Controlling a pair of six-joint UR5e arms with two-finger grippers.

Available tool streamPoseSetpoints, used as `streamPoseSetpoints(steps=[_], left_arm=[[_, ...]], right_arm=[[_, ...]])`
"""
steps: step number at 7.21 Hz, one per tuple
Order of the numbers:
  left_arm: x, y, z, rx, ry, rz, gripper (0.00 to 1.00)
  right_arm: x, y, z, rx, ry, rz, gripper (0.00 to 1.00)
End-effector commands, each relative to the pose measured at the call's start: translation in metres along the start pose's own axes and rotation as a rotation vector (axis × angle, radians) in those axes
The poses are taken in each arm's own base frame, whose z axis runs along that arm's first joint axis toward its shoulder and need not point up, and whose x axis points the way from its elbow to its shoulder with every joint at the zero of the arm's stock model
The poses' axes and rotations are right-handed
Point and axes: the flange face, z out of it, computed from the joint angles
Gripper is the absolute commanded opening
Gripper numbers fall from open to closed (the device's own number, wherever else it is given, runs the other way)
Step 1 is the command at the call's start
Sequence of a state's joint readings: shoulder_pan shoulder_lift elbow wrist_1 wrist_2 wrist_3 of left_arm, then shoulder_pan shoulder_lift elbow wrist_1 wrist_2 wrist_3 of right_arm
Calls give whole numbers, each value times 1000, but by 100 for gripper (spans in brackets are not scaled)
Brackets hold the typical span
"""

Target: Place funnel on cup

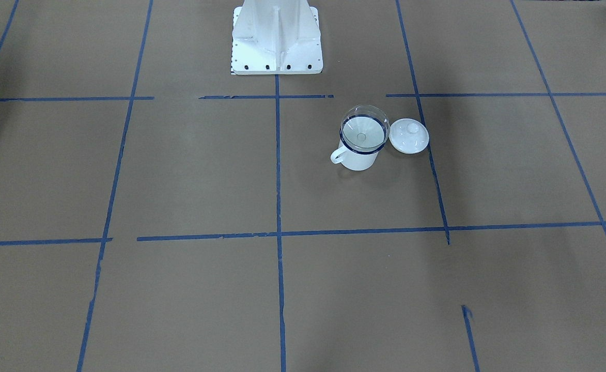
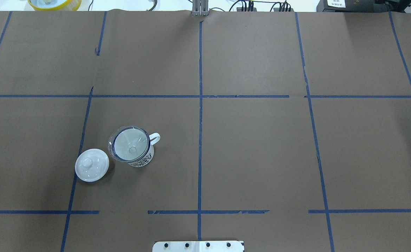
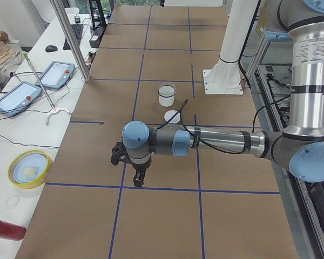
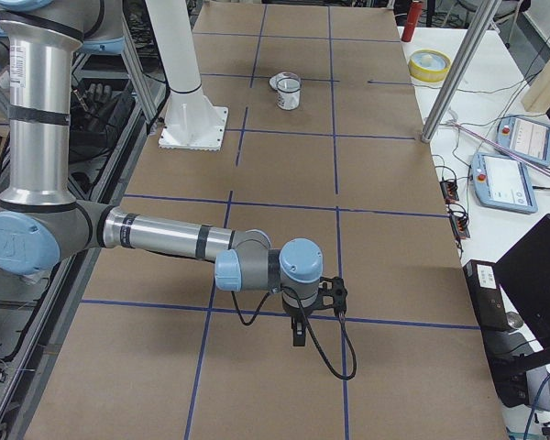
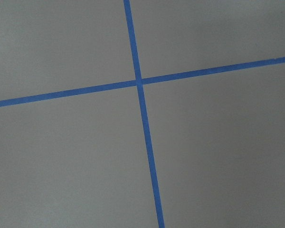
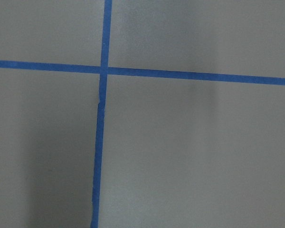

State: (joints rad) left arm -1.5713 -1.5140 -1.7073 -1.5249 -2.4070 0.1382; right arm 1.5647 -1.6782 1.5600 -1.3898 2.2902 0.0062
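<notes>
The clear funnel (image 1: 364, 132) sits with its wide rim on top of the white cup (image 1: 356, 158), spout down inside it. The cup has a dark blue rim and a loop handle. The pair also shows in the overhead view, funnel (image 2: 130, 143) on cup (image 2: 143, 161), on the robot's left half of the table. My left gripper (image 3: 129, 171) shows only in the exterior left view, hanging over the table far from the cup (image 3: 166, 96); I cannot tell if it is open. My right gripper (image 4: 319, 321) shows only in the exterior right view, likewise far off, and its state is unclear.
A round white knobbed lid (image 1: 409, 136) lies on the table right beside the cup. The white robot base (image 1: 277, 46) stands at the table's edge. A yellow bowl (image 3: 29, 168), a red bottle (image 3: 5, 229), tablets and a metal pole (image 3: 70, 40) are on the side bench.
</notes>
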Motion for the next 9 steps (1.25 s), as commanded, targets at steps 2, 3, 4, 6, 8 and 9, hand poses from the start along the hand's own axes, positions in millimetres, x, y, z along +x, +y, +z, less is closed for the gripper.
streamPoseSetpoints(steps=[2, 3, 4, 6, 8, 9], left_arm=[[6, -2, -6, 12, 3, 10, 100], [7, -2, -6, 13, 3, 11, 100], [7, -2, -6, 14, 4, 11, 100], [7, -2, -6, 14, 3, 11, 100], [6, -1, -5, 11, 3, 9, 100], [6, -1, -5, 11, 3, 9, 100]], right_arm=[[0, 0, 0, 0, 0, 0, 100], [0, 0, 0, 0, 0, 0, 100], [0, 0, 0, 0, 0, 0, 100], [0, 0, 0, 0, 0, 0, 100], [0, 0, 0, 0, 0, 0, 100], [0, 0, 0, 0, 0, 0, 100]])
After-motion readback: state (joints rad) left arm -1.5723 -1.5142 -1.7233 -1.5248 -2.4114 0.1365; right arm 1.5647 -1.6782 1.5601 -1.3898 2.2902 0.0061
